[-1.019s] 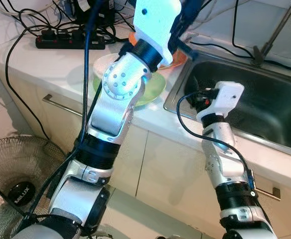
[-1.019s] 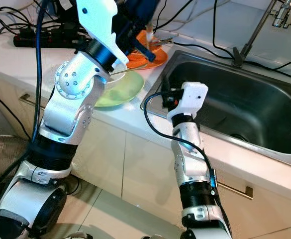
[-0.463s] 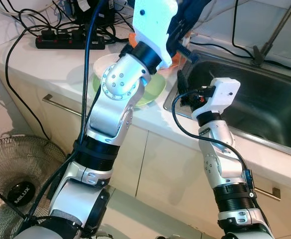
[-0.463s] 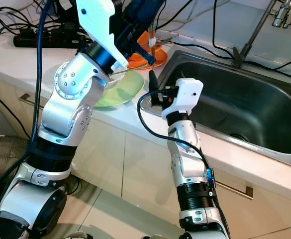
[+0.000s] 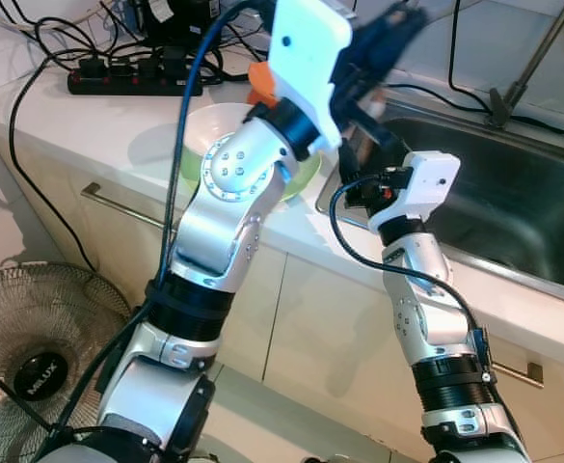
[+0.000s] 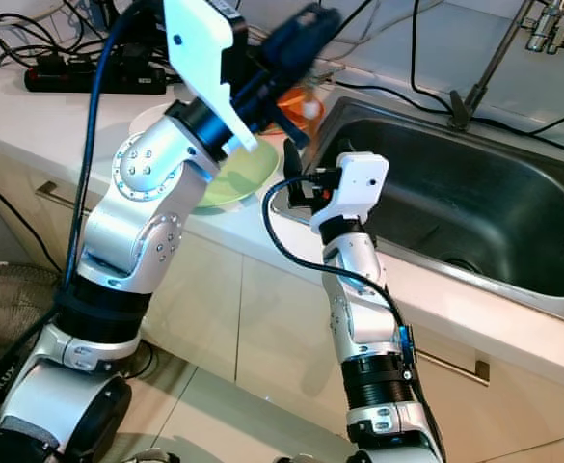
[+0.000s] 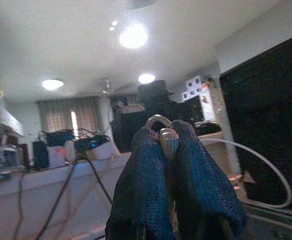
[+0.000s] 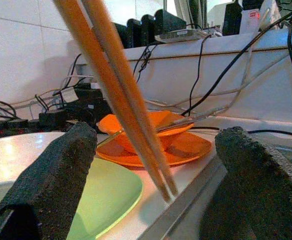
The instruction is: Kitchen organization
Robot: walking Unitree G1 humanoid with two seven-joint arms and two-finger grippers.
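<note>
chopsticks point(image 8: 121, 95) cross the open right pincer's point(image 8: 136, 165) gap, blocking passage.

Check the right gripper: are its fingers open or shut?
Open. In the right wrist view the two black fingers stand wide apart, with the chopsticks hanging between them untouched, above the counter edge by the green plate.

Orange-tan chopsticks point(image 8: 117, 90), orange plate point(image 8: 170, 147) and bowl point(image 8: 150, 122), pale green plate point(image 8: 103, 195), white bowl point(image 8: 16, 155), black power strip point(image 5: 132, 77).
</note>
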